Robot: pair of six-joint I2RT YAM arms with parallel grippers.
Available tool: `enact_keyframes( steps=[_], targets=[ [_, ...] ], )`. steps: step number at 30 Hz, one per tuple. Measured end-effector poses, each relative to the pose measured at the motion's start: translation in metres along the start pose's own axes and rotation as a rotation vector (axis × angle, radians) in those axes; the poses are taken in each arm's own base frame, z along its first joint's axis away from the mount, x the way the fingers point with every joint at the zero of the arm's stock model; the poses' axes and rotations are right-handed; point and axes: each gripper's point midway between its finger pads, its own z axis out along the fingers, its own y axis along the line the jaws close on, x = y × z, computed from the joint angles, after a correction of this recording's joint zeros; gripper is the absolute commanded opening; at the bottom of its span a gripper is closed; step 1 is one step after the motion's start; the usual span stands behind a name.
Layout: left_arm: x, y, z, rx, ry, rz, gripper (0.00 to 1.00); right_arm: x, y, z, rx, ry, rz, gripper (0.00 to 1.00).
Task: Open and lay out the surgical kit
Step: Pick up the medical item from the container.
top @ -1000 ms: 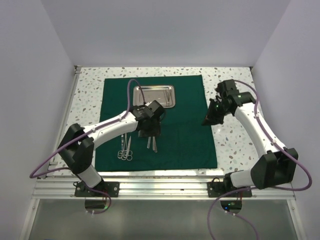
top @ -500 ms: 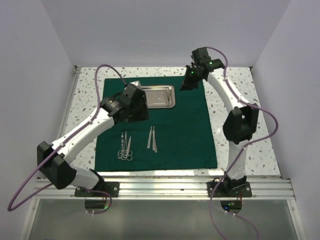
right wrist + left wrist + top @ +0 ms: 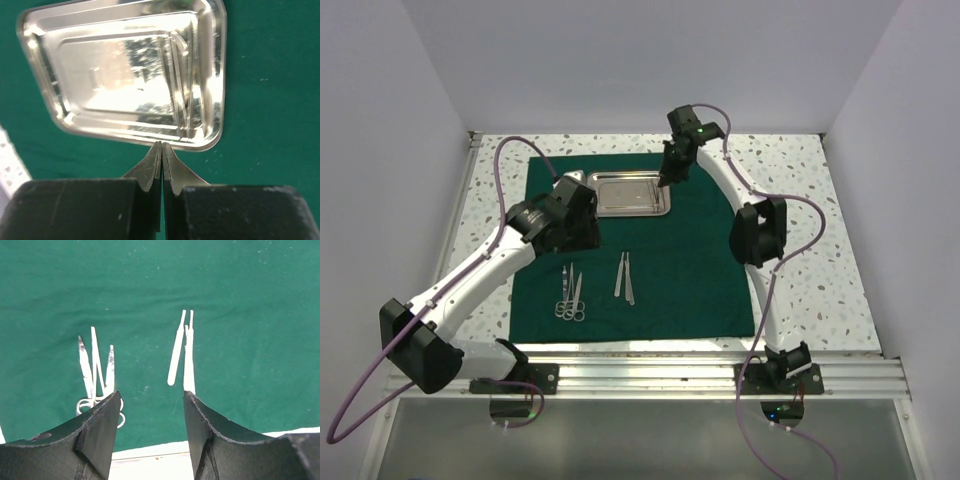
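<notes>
The dark green cloth (image 3: 690, 270) of the surgical kit lies spread flat. The shiny steel tray (image 3: 632, 194) sits on its far part. Scissors and forceps (image 3: 570, 297) and tweezers (image 3: 626, 277) lie side by side nearer the front. My left gripper (image 3: 582, 232) hovers by the tray's left end. It is open and empty, and its view looks over the ring-handled pair (image 3: 95, 370) and the tweezers (image 3: 182, 352). My right gripper (image 3: 666, 178) is shut on nothing, its tips (image 3: 162, 145) just at the rim of the tray (image 3: 125, 75). A slim silver shape (image 3: 182, 85) shows inside the tray.
The cloth lies on a speckled white table (image 3: 800, 250) with plain walls on three sides. A metal rail (image 3: 650, 375) carrying the arm bases runs along the near edge. The cloth's front hem and the pale table edge (image 3: 150, 452) show below the left fingers.
My left gripper has risen from above the laid-out instruments and moved back left beside the tray. My right arm has swung from the cloth's right side to the tray's right end.
</notes>
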Motion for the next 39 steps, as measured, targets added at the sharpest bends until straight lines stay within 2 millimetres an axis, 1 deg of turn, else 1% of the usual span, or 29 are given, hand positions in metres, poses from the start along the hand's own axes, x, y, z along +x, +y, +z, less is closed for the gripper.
enact_keyframes(
  steps=[6, 10, 14, 16, 17, 20, 22, 23, 27, 39],
  targets=[
    [-0.006, 0.008, -0.001, -0.028, -0.017, 0.027, 0.57, 0.011, -0.017, 0.028, 0.087, 0.019, -0.012, 0.01],
    [-0.007, 0.015, 0.0, -0.046, -0.015, 0.037, 0.57, 0.019, -0.024, 0.043, 0.126, 0.033, -0.022, 0.01],
    [-0.006, 0.019, -0.001, -0.06, -0.009, 0.045, 0.57, 0.027, -0.026, 0.055, 0.14, 0.049, -0.028, 0.02],
    [-0.006, 0.02, -0.001, -0.064, -0.007, 0.046, 0.57, 0.028, -0.027, 0.06, 0.147, 0.051, -0.031, 0.05],
    [-0.006, 0.02, -0.001, -0.064, -0.007, 0.047, 0.56, 0.028, -0.029, 0.062, 0.155, 0.048, -0.034, 0.11],
    [-0.006, 0.021, -0.001, -0.064, -0.007, 0.046, 0.56, 0.027, -0.033, 0.064, 0.173, 0.039, -0.046, 0.28],
    [-0.006, 0.021, 0.0, -0.066, -0.007, 0.044, 0.56, 0.025, -0.035, 0.064, 0.184, 0.031, -0.055, 0.31],
    [-0.006, 0.021, 0.0, -0.066, -0.007, 0.044, 0.56, 0.024, -0.036, 0.064, 0.186, 0.029, -0.06, 0.34],
    [-0.007, 0.022, 0.0, -0.068, -0.007, 0.043, 0.56, 0.022, -0.037, 0.064, 0.195, 0.016, -0.077, 0.36],
    [-0.007, 0.027, 0.004, -0.087, 0.004, 0.052, 0.56, 0.023, -0.034, 0.067, 0.194, 0.01, -0.1, 0.36]
  ],
)
